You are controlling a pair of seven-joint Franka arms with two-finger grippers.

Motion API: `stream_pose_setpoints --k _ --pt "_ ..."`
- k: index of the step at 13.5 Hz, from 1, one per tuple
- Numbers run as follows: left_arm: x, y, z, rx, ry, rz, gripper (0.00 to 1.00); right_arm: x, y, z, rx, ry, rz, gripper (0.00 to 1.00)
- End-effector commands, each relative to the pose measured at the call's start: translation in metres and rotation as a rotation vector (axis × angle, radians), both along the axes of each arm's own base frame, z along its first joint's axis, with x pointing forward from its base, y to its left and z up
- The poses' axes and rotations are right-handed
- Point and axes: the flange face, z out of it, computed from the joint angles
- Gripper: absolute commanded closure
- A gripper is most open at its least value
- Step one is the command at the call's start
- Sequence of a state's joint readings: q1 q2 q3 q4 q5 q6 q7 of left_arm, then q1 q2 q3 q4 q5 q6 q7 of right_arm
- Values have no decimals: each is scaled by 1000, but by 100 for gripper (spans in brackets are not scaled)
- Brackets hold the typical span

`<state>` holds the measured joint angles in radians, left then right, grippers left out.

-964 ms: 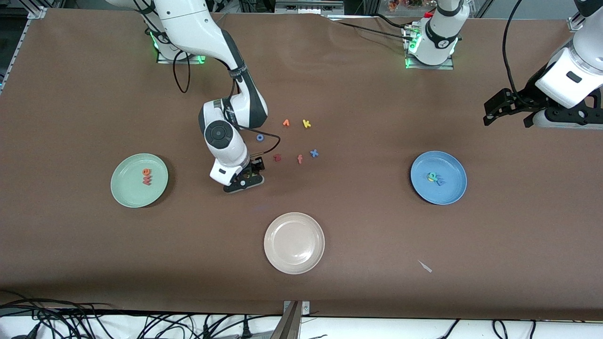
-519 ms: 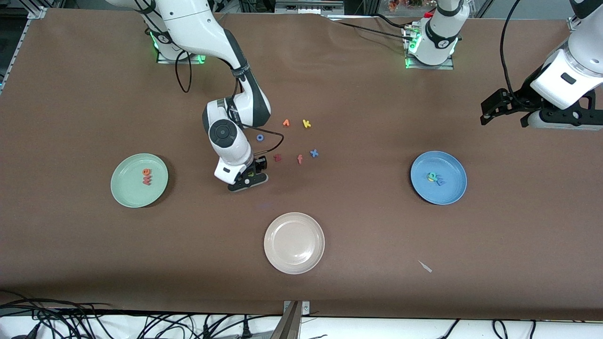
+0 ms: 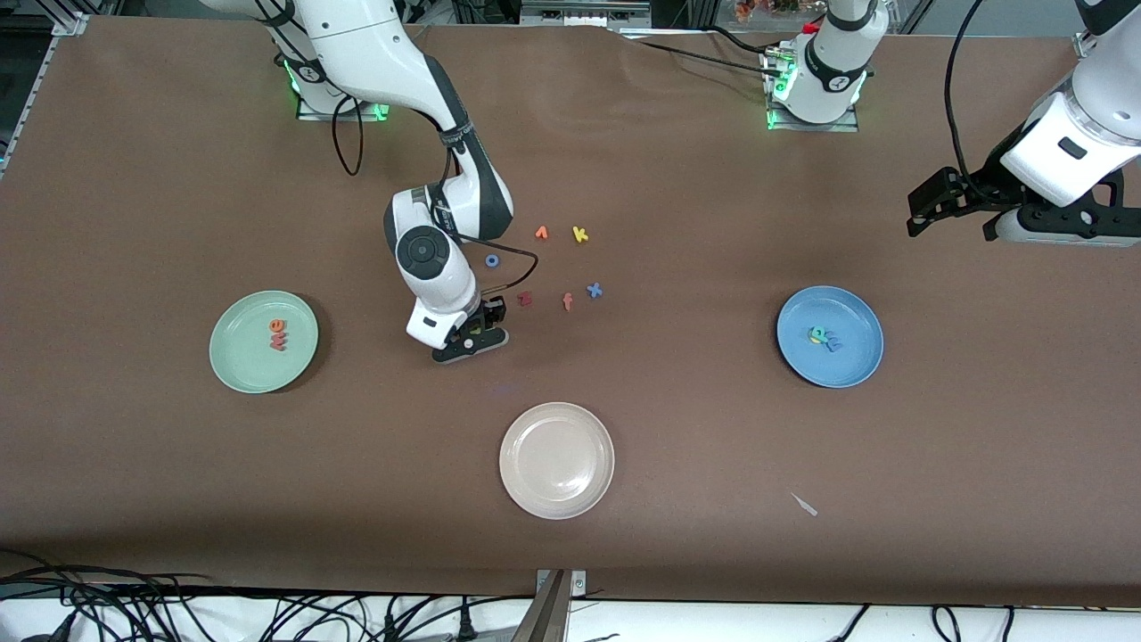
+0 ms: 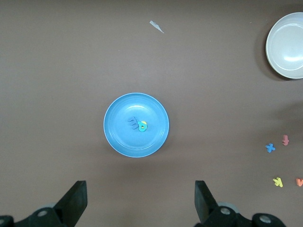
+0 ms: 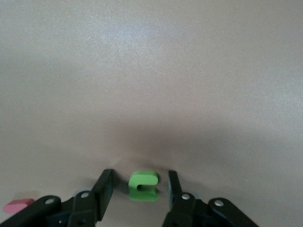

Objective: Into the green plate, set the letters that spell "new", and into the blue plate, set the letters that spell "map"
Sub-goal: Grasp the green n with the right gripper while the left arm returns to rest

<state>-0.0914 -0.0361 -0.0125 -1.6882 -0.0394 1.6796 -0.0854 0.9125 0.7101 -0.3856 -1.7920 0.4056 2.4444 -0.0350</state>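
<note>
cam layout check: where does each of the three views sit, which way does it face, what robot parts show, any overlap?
Front: high across the table, facing the bases; both arms show, right gripper low beside the loose letters.
Left wrist: on the raised left arm, looking down at the blue plate; its open fingers show.
Right wrist: just above the table, looking at the green n between its fingers.
Shared: front and left wrist both show the blue plate and cream plate.

Brown table cover [image 3: 677,464]; cables [image 3: 134,606] along near edge.
</note>
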Motion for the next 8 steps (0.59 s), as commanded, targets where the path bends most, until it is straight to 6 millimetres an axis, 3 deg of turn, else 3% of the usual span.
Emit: stream_pose_setpoints --k 1,8 --pt "-5 -4 3 3 2 -17 0 2 3 -3 10 3 3 50" --pt "-8 -12 5 42 9 -42 0 -1 2 -4 5 17 9 51"
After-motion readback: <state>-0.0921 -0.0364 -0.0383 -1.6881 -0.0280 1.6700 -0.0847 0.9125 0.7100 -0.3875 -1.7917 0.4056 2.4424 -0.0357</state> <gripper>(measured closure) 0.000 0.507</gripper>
